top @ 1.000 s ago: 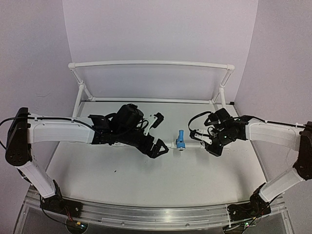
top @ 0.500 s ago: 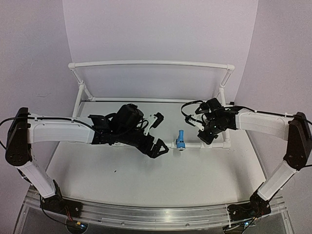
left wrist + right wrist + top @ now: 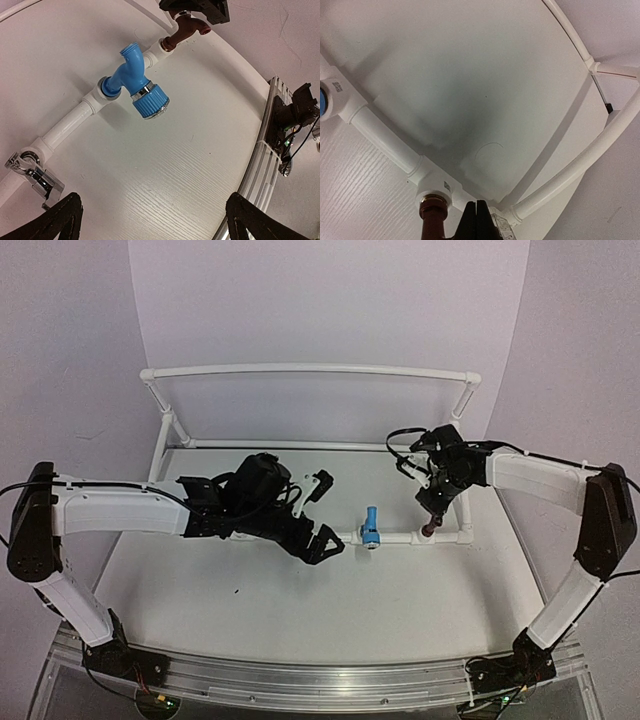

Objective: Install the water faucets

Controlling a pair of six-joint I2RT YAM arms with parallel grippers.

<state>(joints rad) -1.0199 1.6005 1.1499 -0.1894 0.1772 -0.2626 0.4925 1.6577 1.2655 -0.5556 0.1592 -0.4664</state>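
Three water faucets sit in the front rail of the white pipe frame [image 3: 65,131]. The light blue faucet [image 3: 135,85] [image 3: 371,530] is in the middle, the dark red-brown one [image 3: 185,31] [image 3: 430,528] to its right, and the clear see-through one [image 3: 32,172] to its left. My left gripper [image 3: 152,220] [image 3: 325,512] hangs open to the left of the blue faucet, with only bare table between its fingers. My right gripper [image 3: 480,212] [image 3: 432,505] is shut with nothing between its jaws, right beside and above the red-brown faucet [image 3: 434,217].
The pipe frame [image 3: 310,369] rises at the back of the table, with side legs at left and right. An aluminium rail [image 3: 320,680] runs along the near edge, with the arm bases on it. White walls close in three sides.
My right gripper has swung back and slightly up, and the red-brown faucet now shows at the rail beneath it. The left arm has barely moved.
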